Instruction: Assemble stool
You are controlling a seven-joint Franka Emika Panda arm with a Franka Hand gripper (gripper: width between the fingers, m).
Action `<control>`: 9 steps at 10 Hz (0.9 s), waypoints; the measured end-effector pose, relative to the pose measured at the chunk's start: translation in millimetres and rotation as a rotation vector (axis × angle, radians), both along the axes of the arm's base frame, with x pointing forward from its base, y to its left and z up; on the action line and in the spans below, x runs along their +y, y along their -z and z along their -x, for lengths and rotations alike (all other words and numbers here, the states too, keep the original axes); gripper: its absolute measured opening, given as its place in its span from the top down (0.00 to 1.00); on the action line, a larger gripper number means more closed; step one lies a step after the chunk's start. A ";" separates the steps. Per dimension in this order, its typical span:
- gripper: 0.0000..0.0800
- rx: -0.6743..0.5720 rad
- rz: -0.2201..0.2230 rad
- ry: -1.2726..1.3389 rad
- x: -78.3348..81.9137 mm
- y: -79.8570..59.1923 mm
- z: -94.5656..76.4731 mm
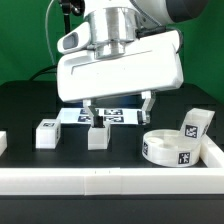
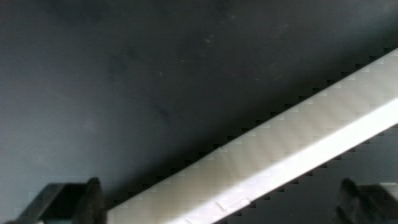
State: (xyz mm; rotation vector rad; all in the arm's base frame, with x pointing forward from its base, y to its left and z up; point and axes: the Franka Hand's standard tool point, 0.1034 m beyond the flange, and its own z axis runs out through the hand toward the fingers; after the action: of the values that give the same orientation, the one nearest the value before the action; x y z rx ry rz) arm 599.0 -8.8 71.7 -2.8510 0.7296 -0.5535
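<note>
Over the tabletop's middle: jaws wide apart, empty, hanging clear of every part.
Seat (image 1: pixel 172 148): flat by the rail (image 1: pixel 110 180) at the camera-side edge, exterior view's right; stiff, smooth, probably light, so pinch across its rim.
Legs: outer leg (image 1: pixel 47 133), middle leg (image 1: pixel 97 136) upright; third leg (image 1: pixel 196 124) tilted in the Seat. Grip flat faces.

Exterior view sits low and near, facing the gripper (image 1: pixel 118 117) across the black table (image 1: pixel 20 110); wrist view looks closely down onto that table.
</note>
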 end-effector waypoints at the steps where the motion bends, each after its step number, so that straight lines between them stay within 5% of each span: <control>1: 0.19 -0.002 0.019 -0.040 -0.9 0.0 -0.3; 2: 0.19 -0.003 0.039 -0.086 -1.1 0.1 -0.6; 7: 0.19 -0.029 0.285 -0.476 -17.1 13.8 13.5; 9: 0.19 -0.022 0.287 -0.474 -24.6 16.1 17.2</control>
State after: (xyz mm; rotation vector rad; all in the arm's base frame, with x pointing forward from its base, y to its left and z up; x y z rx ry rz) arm 581.8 -33.4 55.6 -3.1096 -0.0487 -0.6512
